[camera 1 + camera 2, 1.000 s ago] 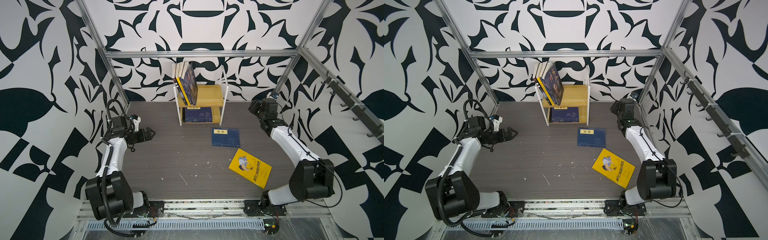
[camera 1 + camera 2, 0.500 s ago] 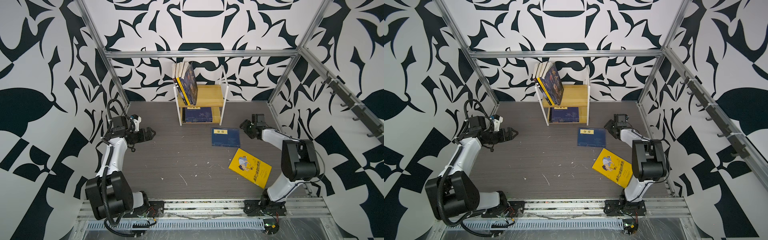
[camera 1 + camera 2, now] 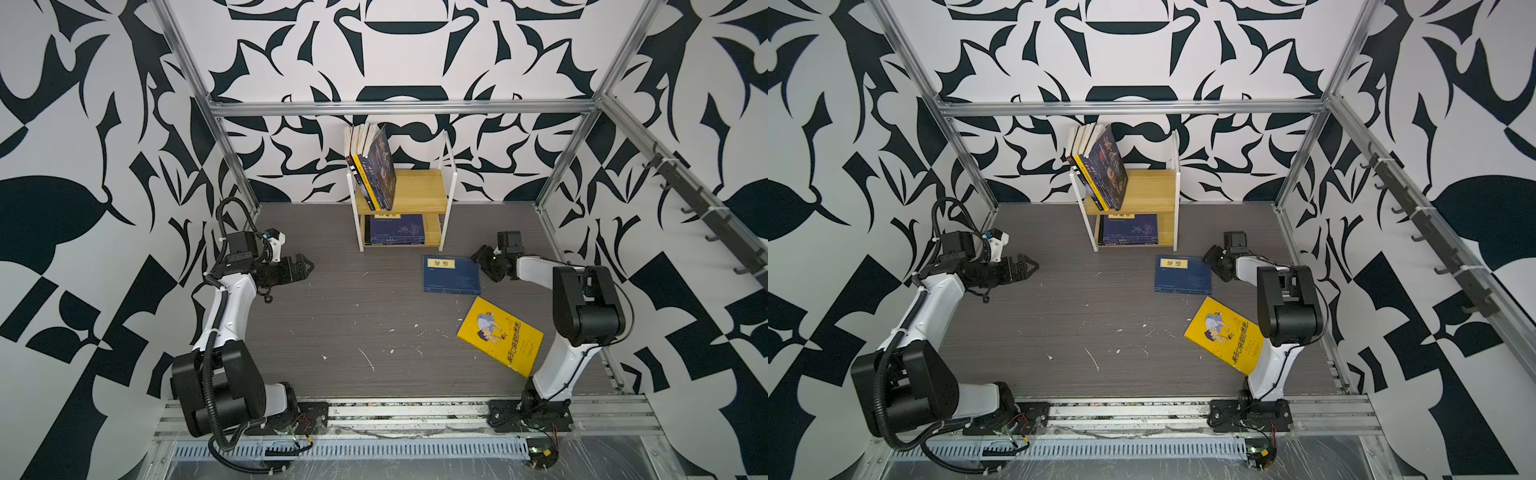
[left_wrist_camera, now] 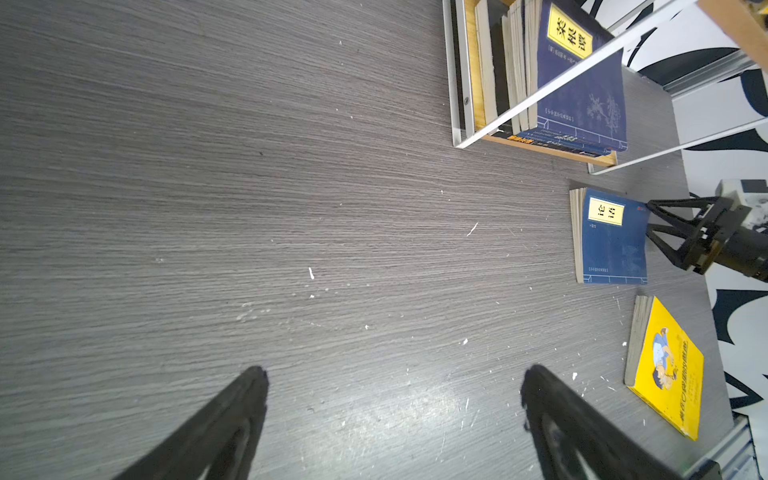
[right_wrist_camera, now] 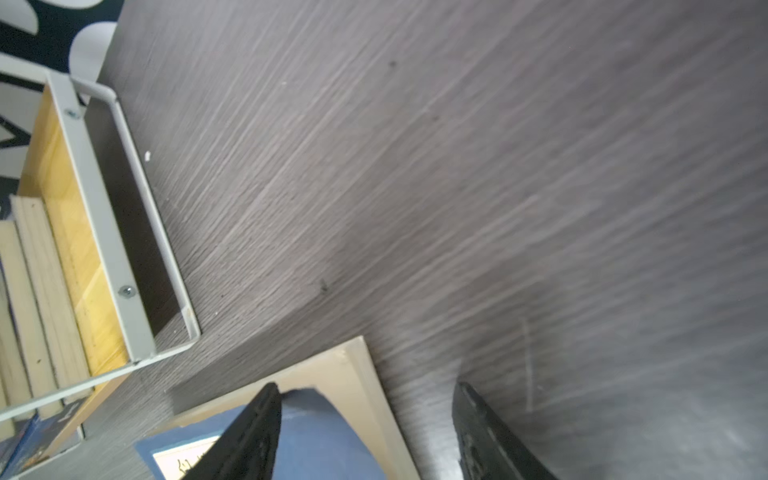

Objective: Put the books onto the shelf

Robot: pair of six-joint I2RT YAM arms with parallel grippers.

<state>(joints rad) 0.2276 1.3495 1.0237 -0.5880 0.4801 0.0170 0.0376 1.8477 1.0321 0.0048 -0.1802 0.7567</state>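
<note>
Right wrist view: the right jaws have come down to the navy book's edge.
Within the last second the right arm swung from high at the upper right of both top views down to the worktop [image 3: 353, 311]. The right jaws are partly spread, one finger over the corner of the navy book [image 5: 332, 436], the other over bare wood, pinching nothing yet. The left jaws stay wide apart and empty at the left. The pickup is probably just starting. This book lies right of centre below the shelf [image 3: 446, 195], and the yellow cartoon book [image 3: 500, 336] lies at lower right; other books already lean on the top tier or lie flat below. In the left wrist view the loose book's yellow label [image 4: 606, 211] reads 论语, and the shelved navy book [image 4: 582, 95] reads 菜根谭. The yellow cover's writing is too small to read.
</note>
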